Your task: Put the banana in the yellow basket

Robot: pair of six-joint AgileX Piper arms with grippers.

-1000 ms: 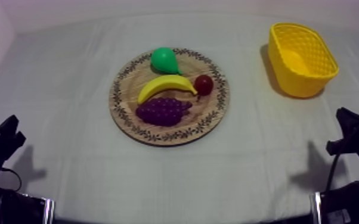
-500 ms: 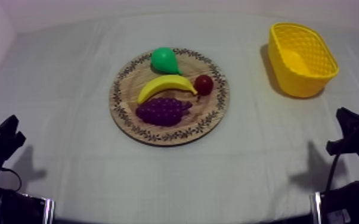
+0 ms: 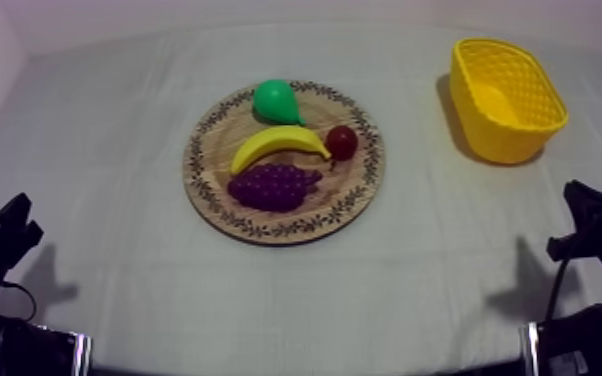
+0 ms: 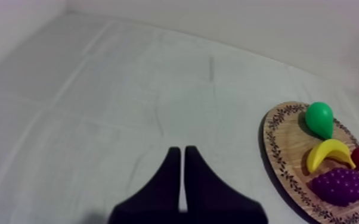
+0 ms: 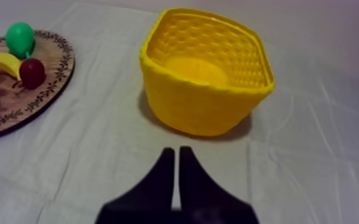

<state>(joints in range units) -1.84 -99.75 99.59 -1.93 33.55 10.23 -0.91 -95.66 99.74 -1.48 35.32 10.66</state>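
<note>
A yellow banana (image 3: 279, 145) lies across the middle of the round wooden board (image 3: 361, 190), between a green pear (image 3: 276, 101), a small red fruit (image 3: 342, 141) and purple grapes (image 3: 273, 187). The yellow basket (image 3: 505, 97) stands at the far right with nothing in it. My left gripper (image 3: 10, 228) rests low at the left edge, and in the left wrist view my left gripper (image 4: 182, 154) is shut as a narrow wedge, well left of the board (image 4: 277, 161) with the banana (image 4: 327, 153). My right gripper (image 5: 176, 154) is shut too, just short of the basket (image 5: 203, 83), and my right gripper (image 3: 580, 205) sits low at the right edge.
Bare grey-white cloth (image 3: 115, 130) lies between each gripper and the board. The basket stands apart from the board, with open cloth (image 3: 415, 130) between them.
</note>
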